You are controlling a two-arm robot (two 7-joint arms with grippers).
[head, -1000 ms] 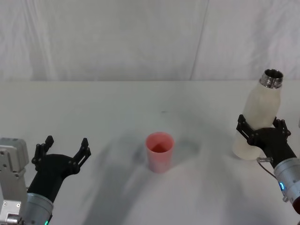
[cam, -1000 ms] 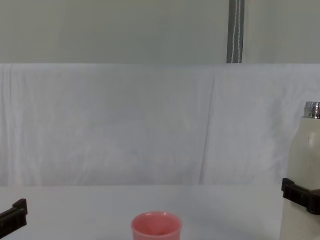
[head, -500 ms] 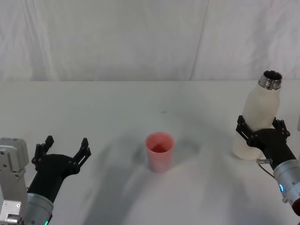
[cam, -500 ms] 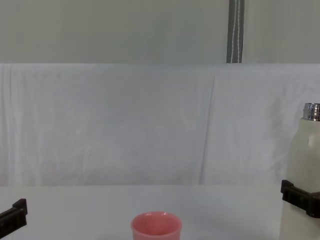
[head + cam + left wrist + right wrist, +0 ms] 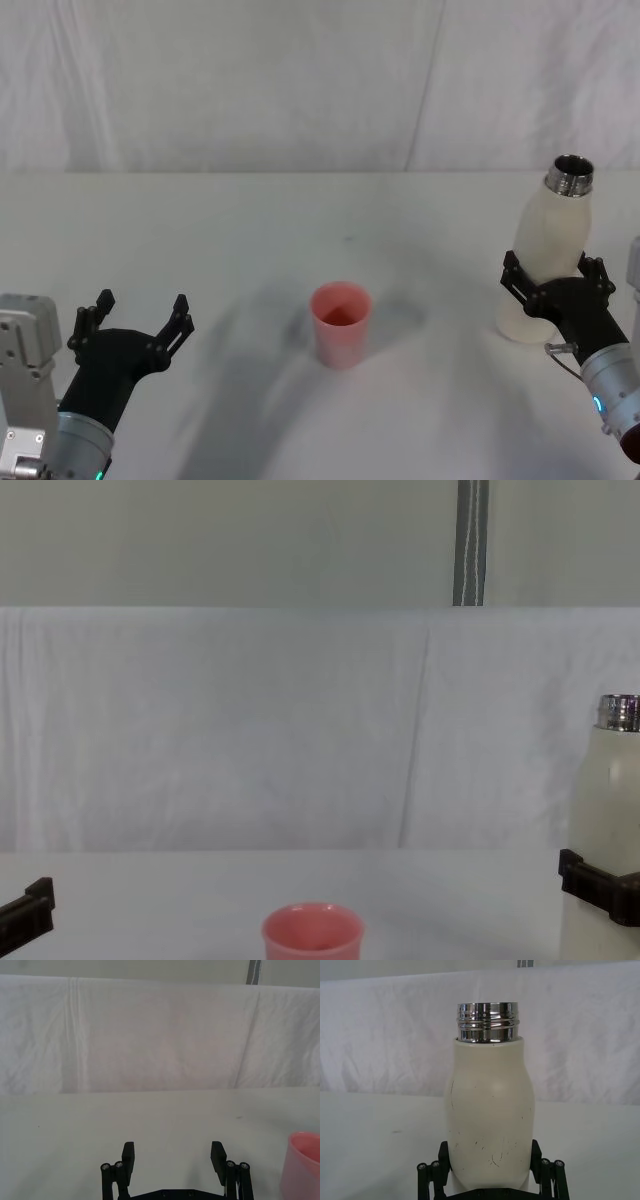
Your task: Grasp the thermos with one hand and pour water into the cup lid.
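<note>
The cream-white thermos (image 5: 553,232) with its open steel neck stands at the table's right side, leaning slightly. My right gripper (image 5: 553,276) is shut on its lower body, one black finger on each side; the right wrist view shows the thermos (image 5: 489,1110) held between that gripper's (image 5: 490,1152) fingers. The pink cup lid (image 5: 341,322) sits upright at the table's middle, well to the left of the thermos. My left gripper (image 5: 140,312) rests open and holding nothing at the lower left, apart from the cup lid (image 5: 304,1166). The chest view catches the thermos (image 5: 608,810) and the cup lid (image 5: 312,938).
A white cloth covers the table (image 5: 250,240) and hangs as a backdrop (image 5: 300,80) behind it. A grey vertical pole (image 5: 471,540) stands behind the backdrop.
The thermos in my right gripper has shifted a little left and lower, its neck tipping slightly toward the middle. The left arm and the cup lid have not moved.
</note>
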